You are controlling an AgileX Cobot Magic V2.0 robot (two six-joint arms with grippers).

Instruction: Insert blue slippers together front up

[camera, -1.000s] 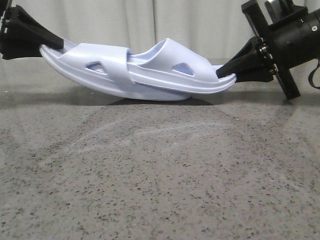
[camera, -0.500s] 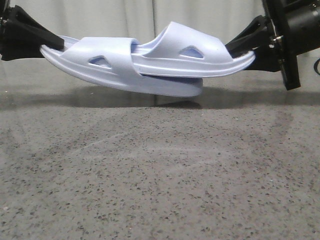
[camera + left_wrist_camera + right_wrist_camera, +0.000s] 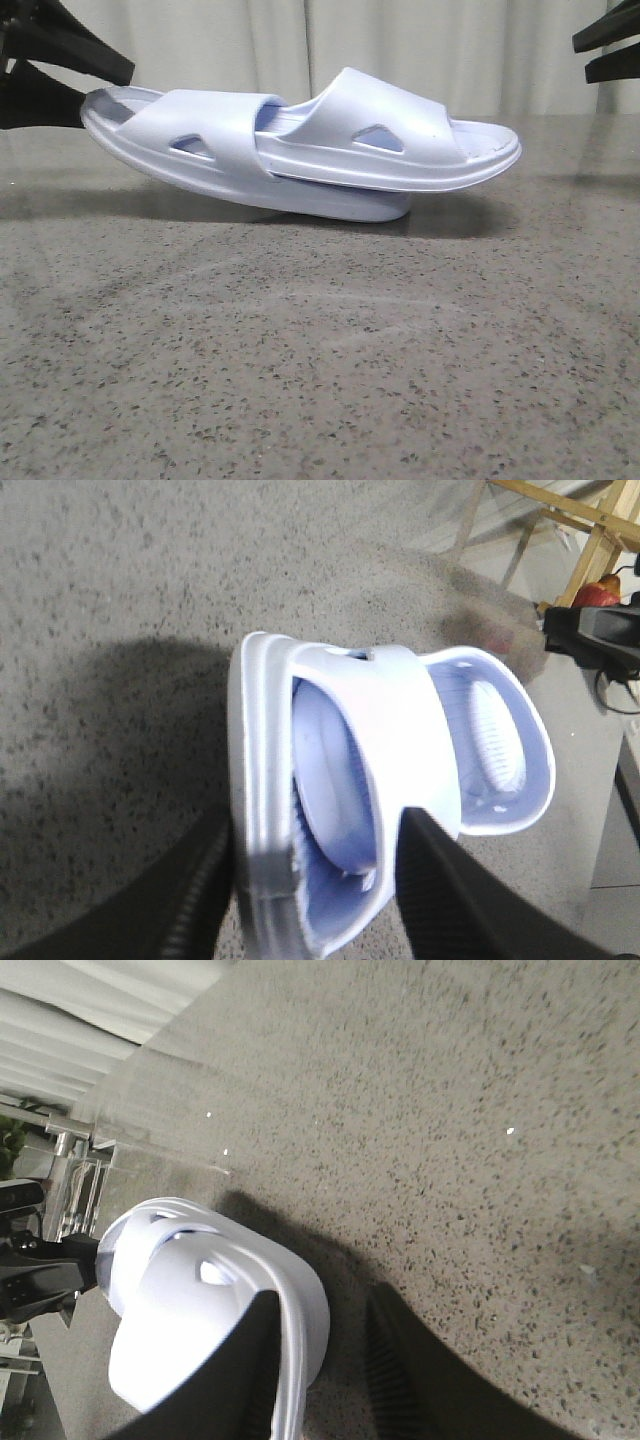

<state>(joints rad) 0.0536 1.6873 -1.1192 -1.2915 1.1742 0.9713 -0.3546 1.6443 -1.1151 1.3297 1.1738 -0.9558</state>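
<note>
Front view: blue slippers (image 3: 300, 150) nested, one slid under the other's strap, straps up, long axis running left to right across the desk (image 3: 320, 360). Lower slipper resting on the desk at its right end, left end raised and tilted up. Left gripper (image 3: 85, 85) at the raised toe end, fingers spread above and below the rim; whether touching or just off cannot be told. Right gripper (image 3: 608, 48) well apart from the pair, fingers parted, holding nothing.

Left wrist view: left gripper (image 3: 315, 870) with fingers astride the lower slipper's end, one each side, apart rather than pressed in. Inner slipper's heel seen tucked under the outer strap, toe pointing away from the camera.

Right wrist view: right gripper (image 3: 320, 1330) open, one finger overlapping the slipper's rim in the picture, the other over bare desk.

Judgement: insertion looks done; release step in hand. Next move likely calls for freeing the left end without dragging the pair apart.
</note>
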